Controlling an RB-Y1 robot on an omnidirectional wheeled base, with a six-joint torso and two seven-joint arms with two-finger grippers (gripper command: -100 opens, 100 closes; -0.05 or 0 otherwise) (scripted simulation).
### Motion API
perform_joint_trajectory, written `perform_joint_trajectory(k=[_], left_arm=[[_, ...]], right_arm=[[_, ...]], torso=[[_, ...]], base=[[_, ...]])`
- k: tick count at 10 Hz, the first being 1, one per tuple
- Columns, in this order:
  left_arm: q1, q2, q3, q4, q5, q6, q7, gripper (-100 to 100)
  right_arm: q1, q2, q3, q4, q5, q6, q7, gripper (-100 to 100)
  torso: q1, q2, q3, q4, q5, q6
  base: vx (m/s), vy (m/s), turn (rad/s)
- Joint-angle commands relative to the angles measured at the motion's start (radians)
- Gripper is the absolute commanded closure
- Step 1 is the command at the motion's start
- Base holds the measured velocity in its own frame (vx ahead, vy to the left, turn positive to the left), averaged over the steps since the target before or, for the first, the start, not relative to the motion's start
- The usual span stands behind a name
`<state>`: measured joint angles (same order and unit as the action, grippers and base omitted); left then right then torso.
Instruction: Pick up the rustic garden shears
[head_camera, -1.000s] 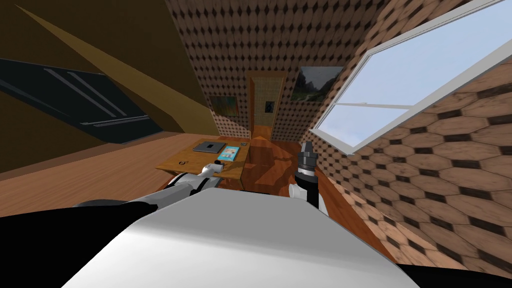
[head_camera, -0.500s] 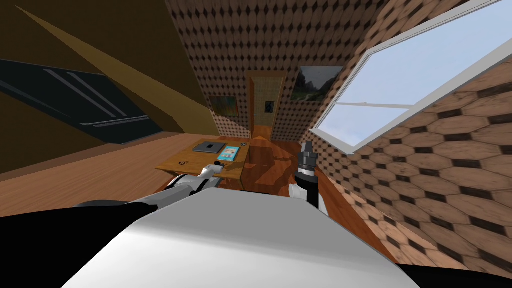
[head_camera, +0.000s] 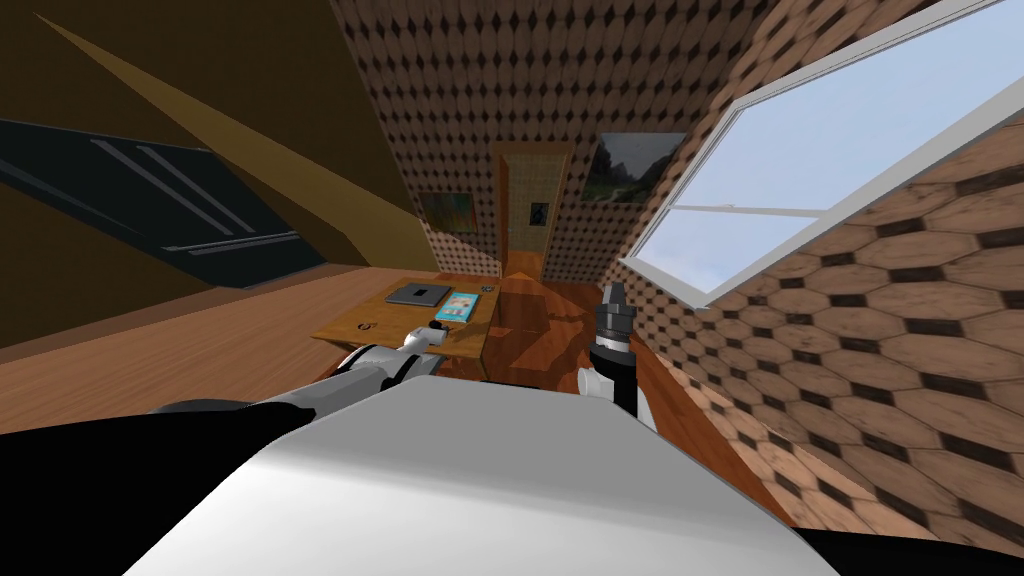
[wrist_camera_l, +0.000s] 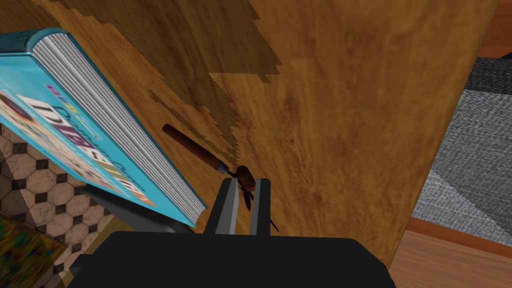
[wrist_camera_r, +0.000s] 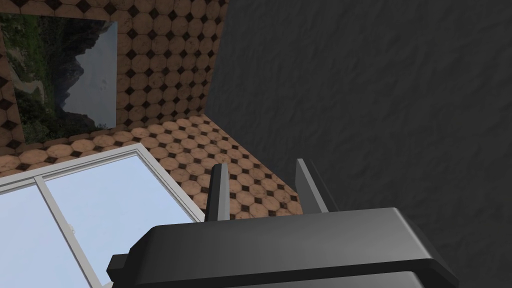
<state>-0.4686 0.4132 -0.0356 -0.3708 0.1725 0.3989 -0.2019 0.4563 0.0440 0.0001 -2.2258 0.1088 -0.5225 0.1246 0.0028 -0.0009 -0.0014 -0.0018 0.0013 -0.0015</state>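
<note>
- Garden shears (wrist_camera_l: 199, 149): tilted between the left gripper's fingers at the wooden table (wrist_camera_l: 340, 110), just beside the blue book (wrist_camera_l: 75, 120) but apart from it. One reddish-brown handle runs out in full. The second handle shows as a rounded brown stub.
- Blades: mostly hidden behind the fingers and the dark gripper body. One thin dark tip pokes out beside a finger.
- Left gripper (wrist_camera_l: 245, 183): down at the table, fingers drawn narrow and pressing the brown stub near the pivot. Whether the shears are off the wood cannot be told.
- Book: thick, page edges toward the shears, cover cut off by the frame. A dark grey slab (wrist_camera_l: 131, 214) sits partly hidden behind it.
- Grey rug (wrist_camera_l: 475, 150): on the floor past the table edge.
- Right gripper (head_camera: 613, 296): raised upright beside the table, fingers (wrist_camera_r: 218, 190) parted, nothing between them.
</note>
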Motion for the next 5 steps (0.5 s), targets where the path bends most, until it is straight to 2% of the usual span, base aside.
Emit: perform_joint_trajectory(k=[1,3,4,5], left_arm=[[0.005,0.008,0.000,-0.034,0.007,0.031,-0.007,100],[-0.007,0.014,-0.001,-0.043,0.015,0.052,-0.013,100],[-0.009,0.011,0.000,-0.025,0.016,0.034,-0.014,100],[-0.011,0.012,0.000,-0.025,0.017,0.037,-0.016,0]], right_arm=[[0.000,0.000,0.000,0.000,0.000,0.000,0.000,0],[0.000,0.000,0.000,0.000,0.000,0.000,0.000,0],[0.000,0.000,0.000,0.000,0.000,0.000,0.000,0],[0.000,0.000,0.000,0.000,0.000,0.000,0.000,0]], torso=[[0.000,0.000,0.000,0.000,0.000,0.000],[0.000,0.001,0.000,-0.001,0.000,-0.001],[-0.001,0.002,0.001,0.000,0.000,0.000],[0.000,0.002,0.001,0.000,0.000,-0.001]], base=[[0.000,0.000,0.000],[-0.013,-0.005,0.002],[-0.015,-0.005,-0.001],[0.000,0.000,0.000]])
